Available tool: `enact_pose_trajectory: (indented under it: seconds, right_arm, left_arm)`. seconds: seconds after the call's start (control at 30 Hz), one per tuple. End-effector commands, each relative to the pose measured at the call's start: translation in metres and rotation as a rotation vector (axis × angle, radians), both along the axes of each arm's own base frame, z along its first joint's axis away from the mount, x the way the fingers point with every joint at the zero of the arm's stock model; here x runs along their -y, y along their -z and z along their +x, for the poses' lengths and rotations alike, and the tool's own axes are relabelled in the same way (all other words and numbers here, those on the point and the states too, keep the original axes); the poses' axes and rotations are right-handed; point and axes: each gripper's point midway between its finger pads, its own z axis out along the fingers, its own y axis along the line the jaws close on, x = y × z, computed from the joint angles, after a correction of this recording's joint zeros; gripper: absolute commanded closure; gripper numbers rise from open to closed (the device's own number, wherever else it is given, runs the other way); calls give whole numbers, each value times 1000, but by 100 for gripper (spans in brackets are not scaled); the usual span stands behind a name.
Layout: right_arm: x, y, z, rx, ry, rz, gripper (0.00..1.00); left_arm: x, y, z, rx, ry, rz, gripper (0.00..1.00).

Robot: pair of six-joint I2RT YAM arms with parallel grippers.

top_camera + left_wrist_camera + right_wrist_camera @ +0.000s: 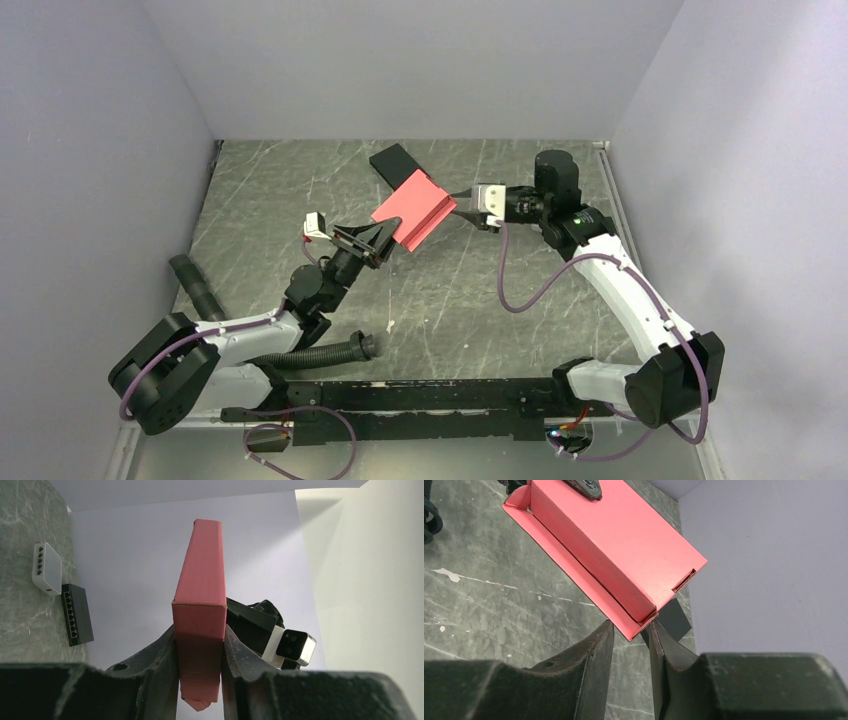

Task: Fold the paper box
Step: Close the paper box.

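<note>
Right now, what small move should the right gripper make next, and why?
Probably close the right gripper on the open edge flap of the paper box: its fingers straddle that flap's corner, and the left gripper clamps the far end steady.

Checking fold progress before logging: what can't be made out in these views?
Right wrist: whether the right gripper pinches the paper box corner; contact unclear.
Top external: part of the black box, hidden behind the paper box.
Left wrist: the box's open flap; the box is clamped edge-on in the left gripper.
</note>
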Motion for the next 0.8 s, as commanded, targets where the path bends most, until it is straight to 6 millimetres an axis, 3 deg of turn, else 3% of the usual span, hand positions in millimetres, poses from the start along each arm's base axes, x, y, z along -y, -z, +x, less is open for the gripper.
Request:
enact_pose_trajectory:
  seconds: [0.0, 0.77]
  right_arm:
    - [-5, -7, -20, 3, -73, 24, 67]
    - [-6, -2, -26, 22, -99, 11, 76]
  left_arm:
    - [-13, -33, -3, 67, -30, -113, 100]
    - [-15, -29, 0, 44, -38, -136, 100]
